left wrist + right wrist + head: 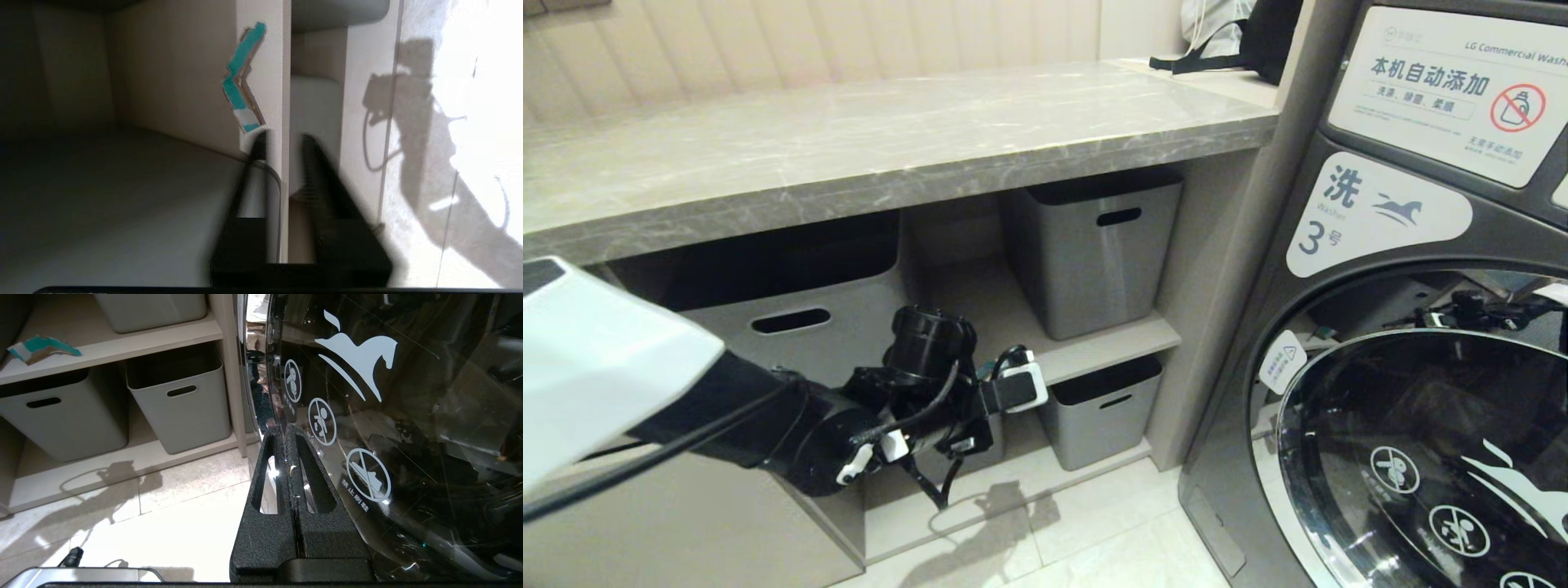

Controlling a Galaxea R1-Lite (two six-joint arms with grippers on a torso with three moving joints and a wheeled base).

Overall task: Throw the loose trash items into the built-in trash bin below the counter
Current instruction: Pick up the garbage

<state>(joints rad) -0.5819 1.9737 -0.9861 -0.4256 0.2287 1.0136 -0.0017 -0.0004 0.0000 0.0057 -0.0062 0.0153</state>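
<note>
A bent teal-and-grey strip [241, 77] lies on the beige shelf board just past the tips of my left gripper [284, 139]. That gripper's jaws stand a little apart with nothing between them; only the shelf edge shows through the gap. In the head view my left arm [915, 400] reaches in under the counter [849, 147], and its wrist hides the fingers. A torn turquoise-and-tan wrapper [41, 349] rests on the middle shelf in the right wrist view. My right gripper [288, 430] is shut and empty, parked beside the washer door. The built-in trash bin is out of view.
Grey tubs with slot handles stand on the shelves: one on the left [809, 318], one upper right [1094, 253], two lower [1103, 408]. A washing machine [1421, 367] fills the right side. Pale tiled floor [1094, 539] lies in front.
</note>
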